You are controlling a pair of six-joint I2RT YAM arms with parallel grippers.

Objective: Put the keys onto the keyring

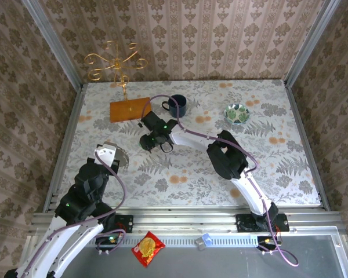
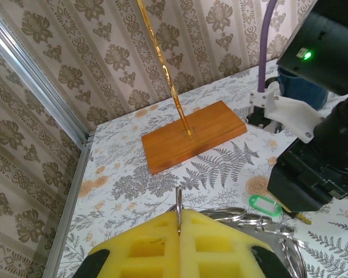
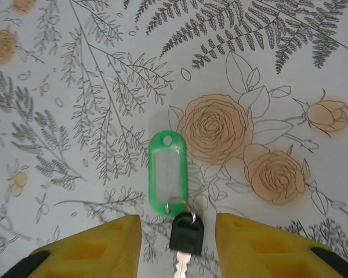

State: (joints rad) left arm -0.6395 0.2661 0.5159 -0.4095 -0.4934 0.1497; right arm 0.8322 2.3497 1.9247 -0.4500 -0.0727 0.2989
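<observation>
The key [image 3: 187,233] has a black head and lies flat on the floral table. A small ring joins it to a green plastic tag [image 3: 167,172]. My right gripper [image 3: 177,225] is open and points down over the key. Its yellow pads [image 3: 98,249] stand on either side of the black head with a gap on each side. My left gripper [image 2: 180,219] is shut on the keyring [image 2: 178,201], which stands upright and edge-on between the pads. More metal rings [image 2: 246,215] and grey strap trail off to the right. From above, the right gripper [image 1: 153,140] sits right of the left gripper [image 1: 108,155].
A gold wire stand [image 1: 117,62] rises from a wooden base [image 1: 127,109] at the back left. A dark blue mug [image 1: 177,106] stands just behind the right gripper. A small patterned bowl [image 1: 236,113] sits at the back right. Metal rails edge the table.
</observation>
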